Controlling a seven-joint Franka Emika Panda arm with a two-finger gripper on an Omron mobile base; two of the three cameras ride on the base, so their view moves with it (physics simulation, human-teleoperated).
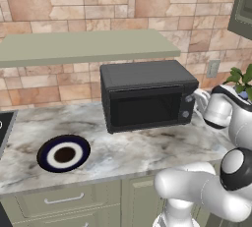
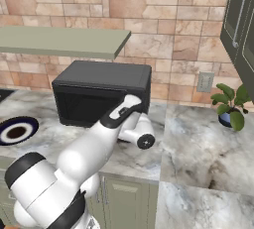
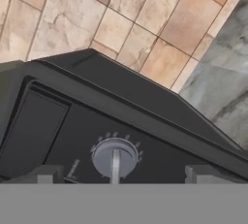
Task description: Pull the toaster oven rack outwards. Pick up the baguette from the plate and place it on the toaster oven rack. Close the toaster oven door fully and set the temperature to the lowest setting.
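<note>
Black toaster oven (image 1: 147,96); navy, white-ringed plate (image 1: 47,159).

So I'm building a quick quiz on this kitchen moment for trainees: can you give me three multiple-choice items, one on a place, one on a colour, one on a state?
1. Where does the plate lie, in the left base view?
A. left of the toaster oven
B. on top of it
C. on the shelf

2. What colour is the knob in front of the gripper?
A. red
B. grey
C. yellow

3. How does the toaster oven door stand?
A. dropped flat
B. half open
C. shut

Answers: 1 A, it sits on the counter to the oven's left. 2 B, a grey dial with a lighter pointer. 3 C, the panel stands upright against the front.
</note>
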